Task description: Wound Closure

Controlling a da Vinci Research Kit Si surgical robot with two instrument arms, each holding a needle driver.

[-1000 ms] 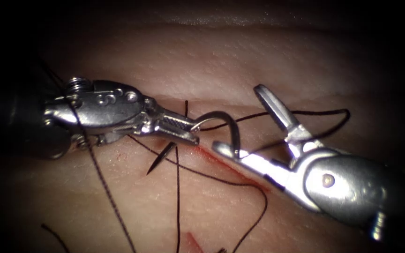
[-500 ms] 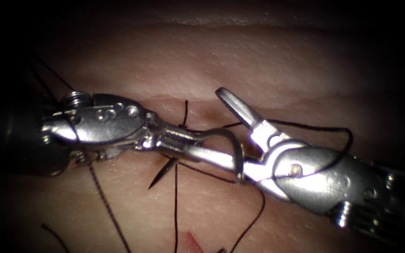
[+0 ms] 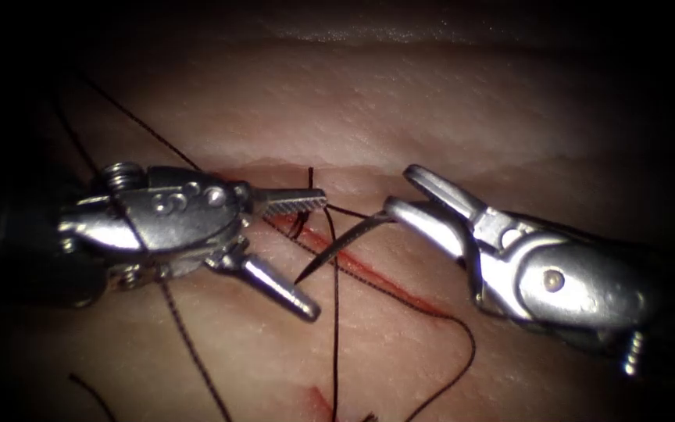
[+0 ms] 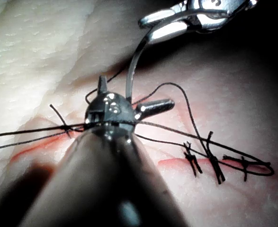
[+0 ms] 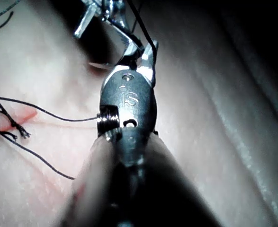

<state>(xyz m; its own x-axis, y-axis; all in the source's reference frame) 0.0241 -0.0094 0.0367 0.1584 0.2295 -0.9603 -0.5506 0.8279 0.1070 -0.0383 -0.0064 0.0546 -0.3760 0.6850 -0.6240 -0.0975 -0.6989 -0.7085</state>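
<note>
Both tools are seen from the endoscope: left tool (image 3: 306, 254) spread, empty; right tool (image 3: 404, 191) pinching needle (image 3: 337, 244). Knotted stitches (image 4: 214, 163) are seen from the left wrist.

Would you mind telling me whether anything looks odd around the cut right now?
Nothing stands out. The right arm's tool grips the curved steel needle near its rear end, clear of the pale tissue; the left arm's tool gapes empty. Red fluid lines the cut.

Handed over: curved steel needle (image 3: 343, 244) now clamped near its rear end in right silver gripper (image 3: 401, 197); left silver gripper (image 3: 316, 254) sprung open, empty
</note>
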